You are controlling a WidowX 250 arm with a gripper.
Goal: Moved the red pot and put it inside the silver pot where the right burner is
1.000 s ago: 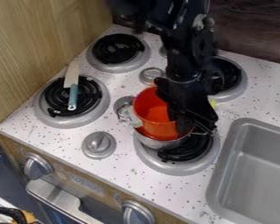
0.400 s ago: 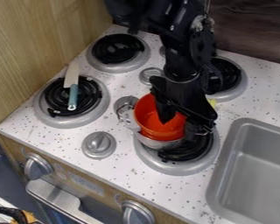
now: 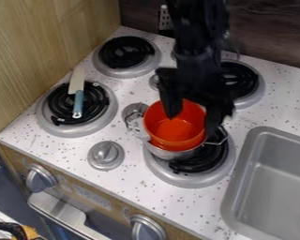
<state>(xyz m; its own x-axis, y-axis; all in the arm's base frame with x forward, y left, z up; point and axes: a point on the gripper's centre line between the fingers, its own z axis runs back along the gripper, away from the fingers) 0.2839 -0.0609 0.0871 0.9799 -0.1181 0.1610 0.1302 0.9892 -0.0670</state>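
My black gripper (image 3: 191,114) hangs over the back part of the red pot, its two fingers spread apart, one above the pot's inside and one by its right edge. Upright, the red pot (image 3: 177,132) rests within the silver pot (image 3: 176,153), whose lower wall and right wire handle show beneath it. The silver pot stands over the left rear part of the front right burner (image 3: 202,160).
A knife (image 3: 78,96) lies across the front left burner (image 3: 60,104). Behind are two more burners. The grey sink (image 3: 274,173) is at the right, and a round knob (image 3: 106,155) stands left of the pots.
The gripper has opened wider and risen toward the back, off the red pot's wall. The red pot now sits more level in the silver pot.
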